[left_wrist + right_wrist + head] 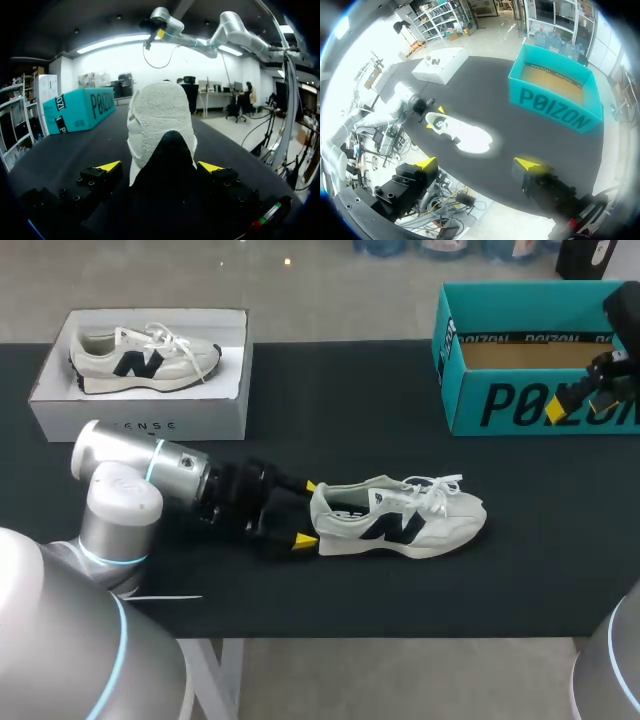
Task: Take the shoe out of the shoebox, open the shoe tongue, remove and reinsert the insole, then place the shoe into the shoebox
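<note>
- Near the middle of the table (330, 400), well clear of both boxes, the shoe (400, 525) stands on its sole, toe to the right and heel (160, 115) to the left.
- So the taking-out looks done. I judge the step in hand to be readying the shoe for opening the tongue.
- At the heel sits the left gripper (307, 512). Its jaws are apart, one yellow tip on each side of the heel, with a gap showing in the left wrist view, so it has no grip yet.
- Far right, the right gripper (475, 162) hangs over the teal box (520, 410), jaws wide apart and holding nothing.
- Next move, as I judge it: the left closes on the heel to steady the shoe, and the right comes down to the laces (435, 490) to lift the tongue.
- Writing: the shoe bears a dark emblem on its side. The teal box has large dark lettering on its near wall and smaller print along the inner far rim.
- Far left, a white box (140, 420) carries faint small letters on its front and holds a second shoe (145, 358) with the same emblem.
</note>
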`<state>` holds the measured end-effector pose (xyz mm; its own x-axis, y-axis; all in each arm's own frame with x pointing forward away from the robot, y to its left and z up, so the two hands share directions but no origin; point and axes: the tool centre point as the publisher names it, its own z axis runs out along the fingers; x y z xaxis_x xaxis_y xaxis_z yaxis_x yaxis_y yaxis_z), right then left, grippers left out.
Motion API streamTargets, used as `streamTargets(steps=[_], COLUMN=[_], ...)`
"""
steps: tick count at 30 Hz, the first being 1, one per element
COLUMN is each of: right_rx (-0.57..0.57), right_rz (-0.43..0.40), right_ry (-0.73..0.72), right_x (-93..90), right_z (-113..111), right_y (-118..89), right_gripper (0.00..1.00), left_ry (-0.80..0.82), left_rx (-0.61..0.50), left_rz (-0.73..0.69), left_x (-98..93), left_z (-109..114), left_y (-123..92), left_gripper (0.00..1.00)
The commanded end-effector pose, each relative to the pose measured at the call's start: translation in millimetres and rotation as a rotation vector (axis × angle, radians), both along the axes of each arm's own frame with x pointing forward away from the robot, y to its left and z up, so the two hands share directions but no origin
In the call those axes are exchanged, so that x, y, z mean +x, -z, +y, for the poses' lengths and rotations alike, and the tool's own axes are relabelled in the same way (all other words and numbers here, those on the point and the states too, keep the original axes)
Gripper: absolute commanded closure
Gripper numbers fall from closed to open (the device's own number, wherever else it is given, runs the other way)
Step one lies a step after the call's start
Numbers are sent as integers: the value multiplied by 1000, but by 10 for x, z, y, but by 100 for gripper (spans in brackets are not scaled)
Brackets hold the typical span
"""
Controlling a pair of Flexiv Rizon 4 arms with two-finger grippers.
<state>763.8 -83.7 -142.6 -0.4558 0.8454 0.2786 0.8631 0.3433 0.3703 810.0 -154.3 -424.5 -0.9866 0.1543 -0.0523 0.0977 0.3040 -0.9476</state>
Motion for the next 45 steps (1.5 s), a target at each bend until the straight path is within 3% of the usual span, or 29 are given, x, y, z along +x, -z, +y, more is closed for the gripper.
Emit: streamTargets(steps=[1, 18, 37, 45], right_rx=[-2, -2, -2, -2], right_rz=[2, 2, 2, 2], right_ry=[0, 0, 0, 0], right_x=[12, 12, 12, 12], right_z=[4, 4, 4, 4], right_y=[6, 6, 6, 6], right_gripper=[0, 0, 0, 0], left_ry=[11, 13, -3, 6], left_rx=[-9, 16, -17, -22], left_rz=[7, -10, 30, 32], left_x=[42, 234, 86, 15], left_z=[-96, -226, -199, -319], left_y=[63, 45, 132, 129], left_gripper=[0, 0, 0, 0])
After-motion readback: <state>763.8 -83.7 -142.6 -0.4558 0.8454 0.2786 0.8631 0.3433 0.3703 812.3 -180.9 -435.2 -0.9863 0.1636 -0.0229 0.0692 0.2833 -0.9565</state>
